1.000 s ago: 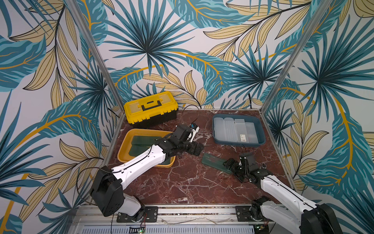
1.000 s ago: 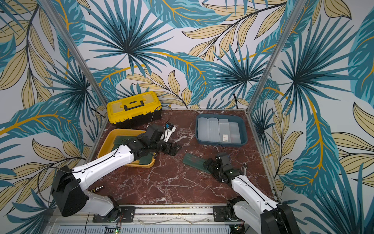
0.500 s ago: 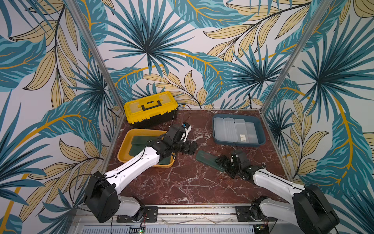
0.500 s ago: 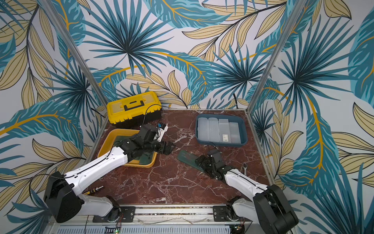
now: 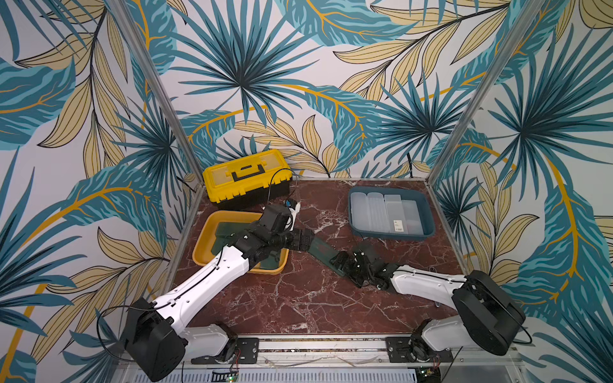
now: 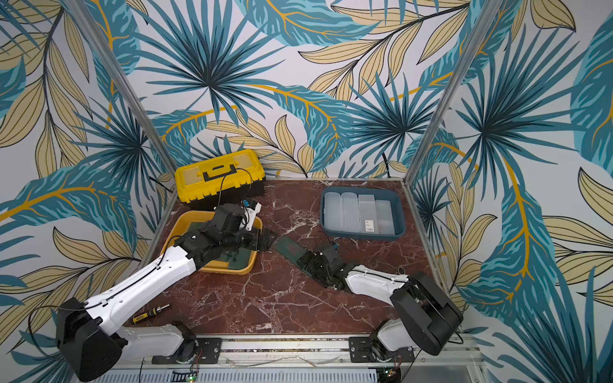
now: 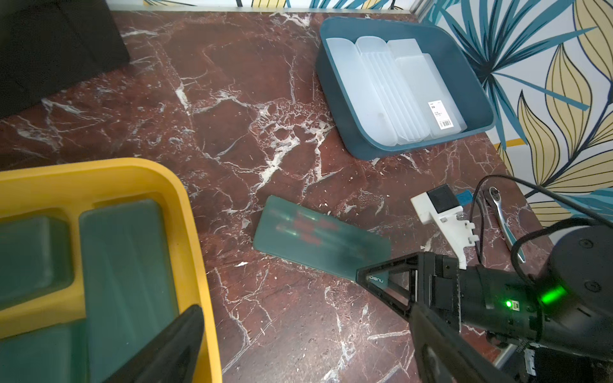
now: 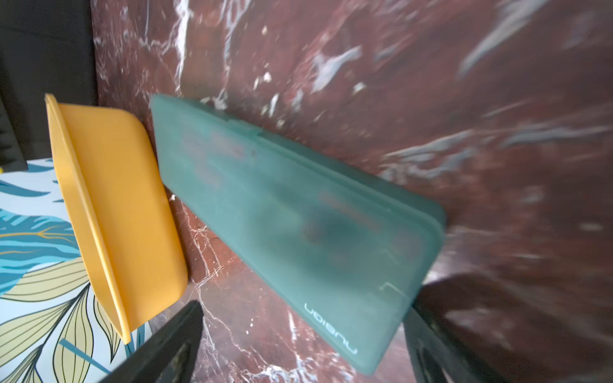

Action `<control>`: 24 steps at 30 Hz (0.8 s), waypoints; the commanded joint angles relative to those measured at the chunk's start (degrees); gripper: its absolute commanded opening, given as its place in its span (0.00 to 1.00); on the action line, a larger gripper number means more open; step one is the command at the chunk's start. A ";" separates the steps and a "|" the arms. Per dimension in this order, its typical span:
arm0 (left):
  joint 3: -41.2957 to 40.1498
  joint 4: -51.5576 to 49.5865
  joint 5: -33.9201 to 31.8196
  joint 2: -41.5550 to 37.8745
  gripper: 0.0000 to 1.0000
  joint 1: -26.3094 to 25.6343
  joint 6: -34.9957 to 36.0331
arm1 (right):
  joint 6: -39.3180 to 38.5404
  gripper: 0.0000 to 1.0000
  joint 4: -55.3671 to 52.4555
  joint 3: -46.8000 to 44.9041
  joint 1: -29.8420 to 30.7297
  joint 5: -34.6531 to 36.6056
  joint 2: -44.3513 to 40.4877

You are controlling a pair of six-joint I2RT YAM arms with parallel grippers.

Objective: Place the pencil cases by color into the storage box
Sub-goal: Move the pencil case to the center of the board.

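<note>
**Green, slick and flat: nothing pinched yet**

Fingers of the right gripper (image 5: 340, 263) stand spread, straddling the near end of the dark green pencil case (image 7: 318, 238) without clamping it. The left gripper (image 5: 303, 239) is spread and empty at the case's far end. The case lies diagonally mid-table (image 5: 298, 298), just off the yellow tray (image 5: 203, 238) by the left edge. It looks light, stiff and slippery, so pinch across its long sides near mid-length. The white cases (image 5: 384, 212) lie in the blue tray (image 5: 429, 219) toward the far right corner.

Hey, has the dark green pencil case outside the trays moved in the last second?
Yes. The dark green pencil case has shifted toward the yellow tray, its end now close to the tray.
</note>
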 commanded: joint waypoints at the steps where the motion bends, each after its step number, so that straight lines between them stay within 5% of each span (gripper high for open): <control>1: -2.08 -1.66 -1.33 -1.79 0.97 0.68 -0.88 | -0.16 0.94 -0.29 2.51 1.02 0.21 2.89; 24: -3.79 -1.00 1.53 -2.05 0.97 2.88 0.32 | -19.23 0.94 -21.97 9.59 -0.87 16.42 -16.18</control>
